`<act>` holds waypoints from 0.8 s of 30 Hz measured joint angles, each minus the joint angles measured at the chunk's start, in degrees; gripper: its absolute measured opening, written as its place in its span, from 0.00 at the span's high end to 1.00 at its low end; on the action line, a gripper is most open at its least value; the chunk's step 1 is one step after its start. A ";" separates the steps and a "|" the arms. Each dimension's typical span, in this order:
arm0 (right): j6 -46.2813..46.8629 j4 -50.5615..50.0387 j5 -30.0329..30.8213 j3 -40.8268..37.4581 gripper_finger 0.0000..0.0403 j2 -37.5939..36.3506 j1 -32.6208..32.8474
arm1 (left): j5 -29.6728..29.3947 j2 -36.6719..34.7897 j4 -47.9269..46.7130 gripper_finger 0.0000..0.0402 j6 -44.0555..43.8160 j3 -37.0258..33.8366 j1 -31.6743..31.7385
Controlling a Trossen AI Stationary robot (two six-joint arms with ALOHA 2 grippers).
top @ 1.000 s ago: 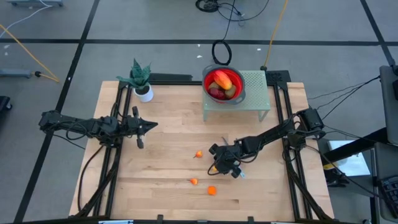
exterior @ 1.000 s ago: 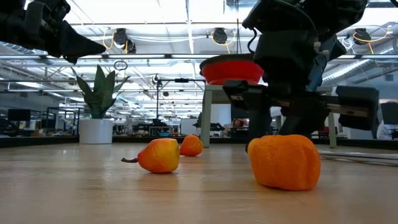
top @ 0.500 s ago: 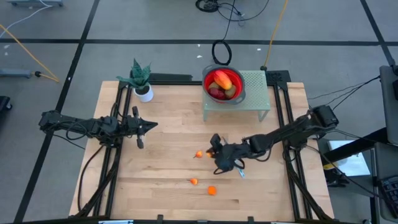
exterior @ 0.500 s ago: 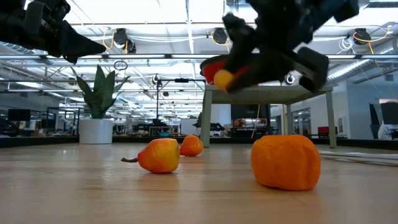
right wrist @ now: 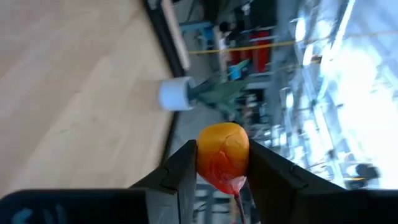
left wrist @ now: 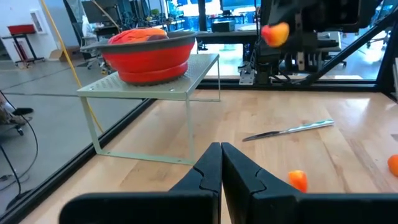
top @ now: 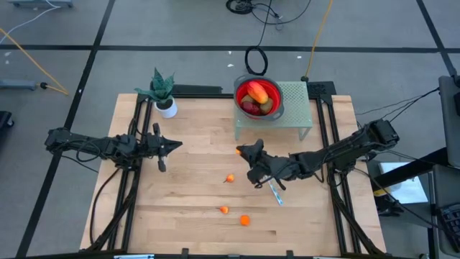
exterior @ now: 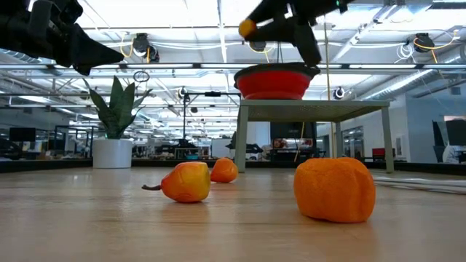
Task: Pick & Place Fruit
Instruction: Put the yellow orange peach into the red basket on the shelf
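Since a second ago the right gripper (top: 241,151) has been lifted off the tabletop (top: 194,180) and carried toward the green wire stand (top: 298,108); the knife (top: 275,192), hidden under it before, is now uncovered

- Right fingers (right wrist: 180,171): pinched on a small orange fruit (right wrist: 222,155), red-tinged at its lower end, stem seen below. Fruit held clear of the wood, in the air, near the stand's front edge; in the low view it is seen above the rim height of the bowl (exterior: 275,80)
- Bowl: red, grey-rimmed, set on the stand; several pieces already in it, red and orange ones, one olive-brown
- Left gripper (top: 176,145): held over the left half of the tabletop, well apart from all fruit; fingers (left wrist: 208,171) pressed together, nothing between them
- Loose fruit on the tabletop, three pieces: one tiny orange piece (top: 229,178) near the middle; a second tiny one (top: 223,210) nearer the front edge; a rounder orange piece (top: 244,220) just beside that
- Knife: lying flat, angled, beneath the right arm
- Potted plant (top: 162,92): white pot, back left corner
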 joint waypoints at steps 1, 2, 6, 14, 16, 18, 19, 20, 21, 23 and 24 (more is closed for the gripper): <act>-1.89 1.60 -0.11 0.00 0.71 0.00 0.00 | 0.00 0.00 -0.05 0.98 -0.36 0.00 0.00; -3.65 3.42 -0.11 0.00 0.71 0.00 0.00 | 0.00 -0.02 -0.01 0.98 -0.56 0.00 0.00; -9.68 10.33 -0.11 0.00 0.71 0.00 0.00 | 0.00 -0.02 -0.01 0.98 -0.48 0.00 0.00; -15.81 20.49 -0.28 0.00 0.71 0.04 0.25 | 0.00 0.00 -0.03 0.98 -0.38 0.00 0.00; -15.19 25.02 -0.37 -0.02 0.71 0.04 0.53 | 0.00 -0.02 -0.03 0.98 -0.38 0.00 0.00; -13.96 30.23 -0.39 -0.02 0.71 0.04 0.69 | 0.00 -0.02 -0.03 0.98 -0.25 0.00 0.00; -13.21 32.90 -0.48 -0.02 0.71 0.04 0.80 | 0.00 -0.02 -0.03 0.98 -0.09 0.00 0.00; -12.47 35.79 -0.46 -0.02 0.71 0.04 0.88 | 0.00 0.00 -0.03 0.98 0.28 0.00 0.00; -11.63 38.72 -0.46 -0.02 0.71 0.04 0.96 | 0.00 -0.02 -0.01 0.98 0.81 0.00 0.00; -10.24 44.08 -0.51 -0.02 0.71 0.04 1.01 | 0.00 -0.02 -0.03 0.98 1.68 0.00 0.00; -9.56 46.46 -0.55 -0.02 0.71 0.04 1.01 | 0.00 -0.02 -0.03 0.98 2.18 0.00 0.00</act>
